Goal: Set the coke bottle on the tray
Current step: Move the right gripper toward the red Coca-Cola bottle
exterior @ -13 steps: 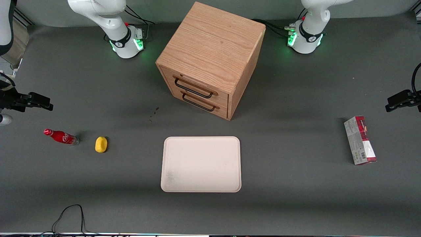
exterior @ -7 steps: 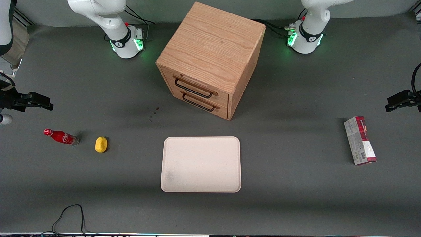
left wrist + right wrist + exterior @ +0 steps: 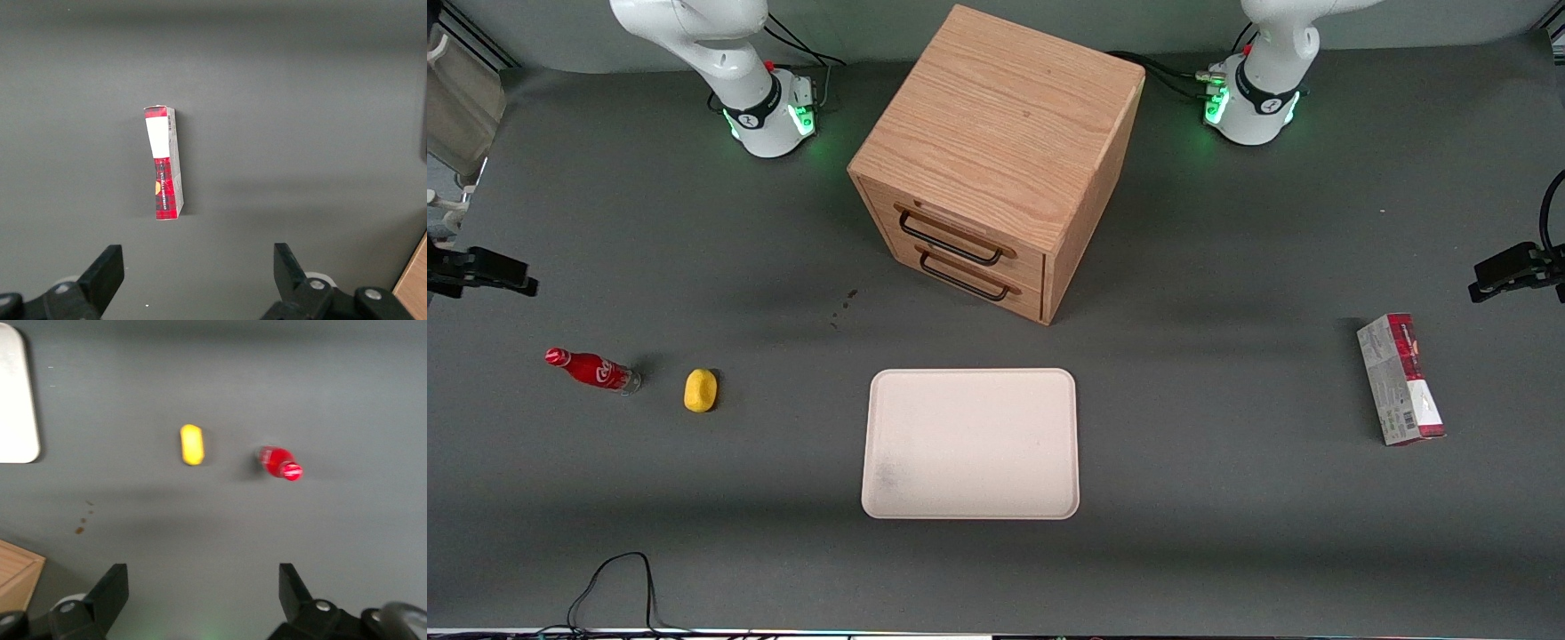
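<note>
The grey table (image 3: 1227,551) carries everything. Largest on it is the wooden cabinet (image 3: 996,151), set at an angle midway between the two arm bases, its two drawers shut and each fitted with a dark wire handle. In front of the cabinet and nearer the front camera lies the tray (image 3: 970,443), cream and flat, with nothing on it; a faint grey smudge marks one of its near corners. Between cabinet and tray the table is bare apart from a few small brown spots (image 3: 845,305).

Toward the parked arm's end of the table lies a red-and-grey carton (image 3: 1400,378) on its side; it bears print and a barcode, but none of the writing can be read.

Toward the working arm's end lies the bottle (image 3: 592,369), red with a red cap, a clear base and a white script logo of which only the first letters show. It is well apart from the tray. Near it, between bottle and tray, sits a small yellow lemon (image 3: 700,390); the two do not touch.

The gripper (image 3: 203,595) hangs above the table at the working arm's end, farther from the front camera than the bottle. Its two fingers are spread wide, with nothing between them, and the bottle and lemon are well clear of them
</note>
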Tool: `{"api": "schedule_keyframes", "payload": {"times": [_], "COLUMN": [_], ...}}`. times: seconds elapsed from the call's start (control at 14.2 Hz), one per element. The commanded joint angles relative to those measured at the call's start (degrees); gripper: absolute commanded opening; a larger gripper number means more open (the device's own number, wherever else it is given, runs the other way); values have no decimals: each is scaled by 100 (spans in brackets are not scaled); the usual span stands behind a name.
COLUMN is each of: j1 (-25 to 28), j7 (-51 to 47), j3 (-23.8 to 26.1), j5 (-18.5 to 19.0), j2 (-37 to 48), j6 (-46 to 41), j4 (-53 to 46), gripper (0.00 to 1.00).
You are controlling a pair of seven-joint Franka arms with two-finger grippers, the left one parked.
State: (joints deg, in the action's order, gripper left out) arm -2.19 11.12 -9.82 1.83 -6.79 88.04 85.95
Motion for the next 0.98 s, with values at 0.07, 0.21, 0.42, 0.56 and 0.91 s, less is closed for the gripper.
{"api": "schedule_keyframes", "payload": {"times": [0.07,0.21,0.42,0.56,0.91], "j1": [8,8,17,26,131], "j7": [986,1513,2024,2043,2017], "j3": [-642,-915,-1346,-1365,-1365], "j5": [2,-7,-454,-473,-482], "j2": [2,2,11,19,11], "j6": [169,336,423,695,2117], "j4": [-43,-17,158,456,1685], "gripper": [100,100,100,100,100]}}
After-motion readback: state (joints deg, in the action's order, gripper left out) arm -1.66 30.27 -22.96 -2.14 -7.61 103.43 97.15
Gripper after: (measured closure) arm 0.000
